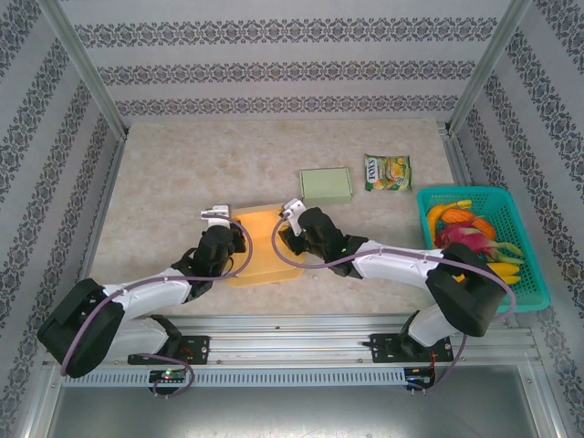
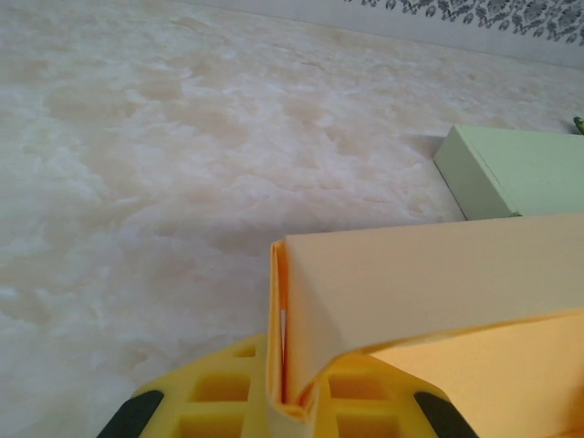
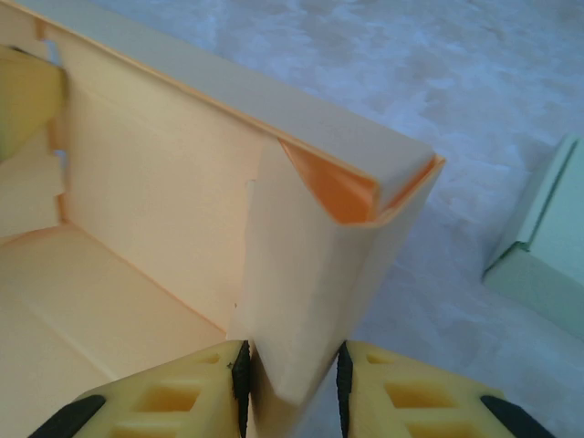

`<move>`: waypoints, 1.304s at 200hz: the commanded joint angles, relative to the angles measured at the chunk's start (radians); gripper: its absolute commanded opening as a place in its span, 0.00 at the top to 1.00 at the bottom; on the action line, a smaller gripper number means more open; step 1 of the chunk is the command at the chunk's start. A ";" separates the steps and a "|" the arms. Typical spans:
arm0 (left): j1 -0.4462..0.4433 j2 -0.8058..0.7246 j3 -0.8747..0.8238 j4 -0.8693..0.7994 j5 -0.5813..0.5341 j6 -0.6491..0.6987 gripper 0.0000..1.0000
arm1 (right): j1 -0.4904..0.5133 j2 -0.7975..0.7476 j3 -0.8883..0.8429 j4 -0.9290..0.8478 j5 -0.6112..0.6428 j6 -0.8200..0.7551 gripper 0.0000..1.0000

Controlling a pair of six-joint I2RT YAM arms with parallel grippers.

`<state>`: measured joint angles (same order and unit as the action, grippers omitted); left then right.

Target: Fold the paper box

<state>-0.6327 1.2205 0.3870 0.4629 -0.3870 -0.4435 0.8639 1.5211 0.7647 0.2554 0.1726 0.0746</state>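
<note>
The orange paper box [image 1: 260, 245] lies half-formed on the table between my two arms, its walls partly raised. My left gripper [image 1: 222, 224] is at its left side, shut on a doubled-over wall. In the left wrist view that folded wall [image 2: 429, 283] is pinched flat between the yellow fingers [image 2: 219, 397] of the left gripper [image 2: 306, 392]. My right gripper [image 1: 290, 224] is closing on the box's right side. In the right wrist view its black pads [image 3: 241, 383] are on either side of a folded corner flap [image 3: 310, 274] of the box, the right gripper [image 3: 292, 383] closing on it.
A closed pale green box [image 1: 326, 186] sits just beyond the orange one, with a snack packet [image 1: 388, 172] to its right. A teal basket [image 1: 465, 190] of toy fruit stands at the right edge. Metal frame posts and rails border the table.
</note>
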 commanded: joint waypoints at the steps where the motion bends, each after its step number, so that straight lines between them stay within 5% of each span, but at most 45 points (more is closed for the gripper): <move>1: -0.063 -0.008 0.048 -0.007 0.044 -0.042 1.00 | 0.028 0.053 0.043 0.052 0.129 -0.036 0.72; 39: -0.093 -0.027 0.081 -0.127 -0.047 -0.116 1.00 | 0.058 0.112 0.068 0.042 0.356 -0.054 0.84; 83: -0.147 -0.025 0.178 -0.406 -0.292 -0.273 1.00 | 0.061 0.233 0.150 -0.064 0.740 -0.062 0.84; 152: -0.203 0.050 0.265 -0.522 -0.435 -0.316 1.00 | -0.027 0.232 0.177 -0.183 0.778 -0.019 0.82; 172: -0.216 0.083 0.288 -0.521 -0.440 -0.319 1.00 | -0.034 0.209 0.157 -0.151 0.685 -0.024 0.80; 213: -0.218 0.140 0.287 -0.430 -0.403 -0.277 1.00 | -0.031 0.077 0.034 -0.005 0.226 0.041 0.60; 236: -0.219 0.171 0.280 -0.374 -0.402 -0.236 1.00 | -0.032 -0.028 -0.022 -0.013 0.110 0.090 0.43; 261: -0.210 0.214 0.285 -0.308 -0.384 -0.153 1.00 | -0.032 -0.179 -0.095 -0.056 0.046 0.151 0.37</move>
<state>-0.8379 1.4002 0.6617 0.0669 -0.7612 -0.6926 0.8310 1.4700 0.7238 0.2260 0.3374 0.1452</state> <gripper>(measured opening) 0.095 0.610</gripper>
